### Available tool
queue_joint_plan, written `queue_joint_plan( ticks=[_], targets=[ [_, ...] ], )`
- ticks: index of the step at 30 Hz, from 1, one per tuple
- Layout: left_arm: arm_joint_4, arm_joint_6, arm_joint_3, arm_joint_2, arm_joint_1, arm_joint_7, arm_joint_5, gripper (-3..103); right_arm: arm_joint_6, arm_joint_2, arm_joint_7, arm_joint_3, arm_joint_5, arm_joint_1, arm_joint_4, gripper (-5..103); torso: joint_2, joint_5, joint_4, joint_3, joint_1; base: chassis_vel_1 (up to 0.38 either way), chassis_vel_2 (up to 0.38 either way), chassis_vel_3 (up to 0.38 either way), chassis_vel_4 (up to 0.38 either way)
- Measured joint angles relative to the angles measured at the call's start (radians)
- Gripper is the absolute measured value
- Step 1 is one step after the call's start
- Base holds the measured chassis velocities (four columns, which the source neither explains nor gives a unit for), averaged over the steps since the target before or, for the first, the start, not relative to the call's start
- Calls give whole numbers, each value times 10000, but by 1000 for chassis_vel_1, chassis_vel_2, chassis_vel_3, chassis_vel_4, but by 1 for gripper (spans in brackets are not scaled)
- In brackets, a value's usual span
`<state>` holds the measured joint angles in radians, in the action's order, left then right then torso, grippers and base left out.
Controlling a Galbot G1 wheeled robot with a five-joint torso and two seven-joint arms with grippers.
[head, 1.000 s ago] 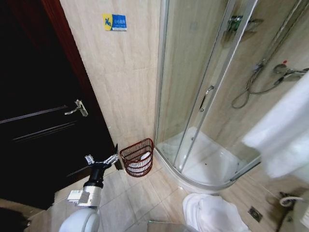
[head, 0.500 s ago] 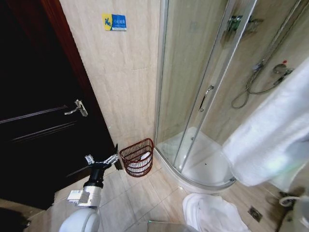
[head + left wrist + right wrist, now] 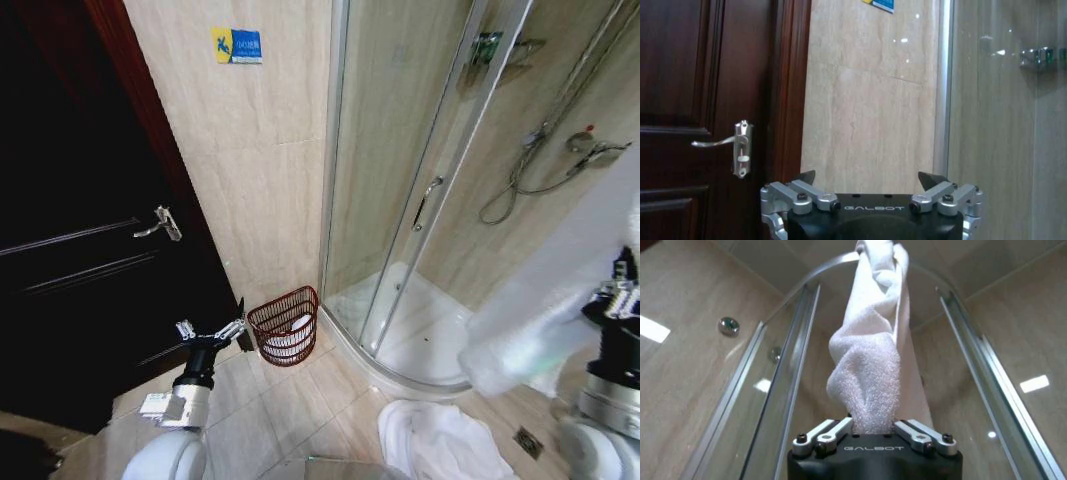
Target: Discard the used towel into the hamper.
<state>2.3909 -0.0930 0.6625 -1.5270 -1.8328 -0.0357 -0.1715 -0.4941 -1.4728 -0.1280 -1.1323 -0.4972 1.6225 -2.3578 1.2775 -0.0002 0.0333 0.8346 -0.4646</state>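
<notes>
Gripping the towel [image 3: 870, 385] between right jaws.

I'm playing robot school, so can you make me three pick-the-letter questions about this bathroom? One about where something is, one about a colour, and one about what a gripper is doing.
1. Where is the hamper?
A. inside the shower
B. on the floor by the wall, between the door and the shower
C. hanging on the door

2. What colour is the hamper?
A. dark red-brown
B. blue
C. yellow

3. What is the right gripper doing?
A. open, empty
B. holding a bottle
C. shut on the white towel

Answers: 1 B, it stands on the tiles against the wall. 2 A, its wire is red-brown. 3 C, the towel comes out from between its jaws.
</notes>
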Motion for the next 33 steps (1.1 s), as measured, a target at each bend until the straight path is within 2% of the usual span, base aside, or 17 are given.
queue_joint_plan(
  ticks=[3, 8, 14, 26, 33],
  targets=[
    [0, 0, 0, 0, 0, 0, 0, 100, -415, -272, -312, 12, 52, 158, 242, 8, 0, 2, 0, 0, 0, 0, 0, 0, 0],
    [0, 0, 0, 0, -1, 0, 0, 100, -715, -502, -610, 59, 363, 317, 462, 8, 0, 0, 0, 0, 0, 0, 0, 0, 0],
    [0, 0, 0, -1, 0, 0, 0, 100, -938, -816, -642, 239, 528, 350, 1106, 8, 0, 3, 0, 0, 0, 0, 0, 0, 0],
    [0, 0, 0, -1, 0, 0, 0, 100, -2098, -919, -1125, 214, 474, 554, 2039, 8, 0, 3, 1, 0, 0, 0, 0, 0, 0],
    [0, 0, 0, 0, 0, 0, 0, 100, -2305, -870, -1084, -39, 603, 687, 1338, 8, 0, 2, 0, 0, 0, 0, 0, 0, 0]
  ],
)
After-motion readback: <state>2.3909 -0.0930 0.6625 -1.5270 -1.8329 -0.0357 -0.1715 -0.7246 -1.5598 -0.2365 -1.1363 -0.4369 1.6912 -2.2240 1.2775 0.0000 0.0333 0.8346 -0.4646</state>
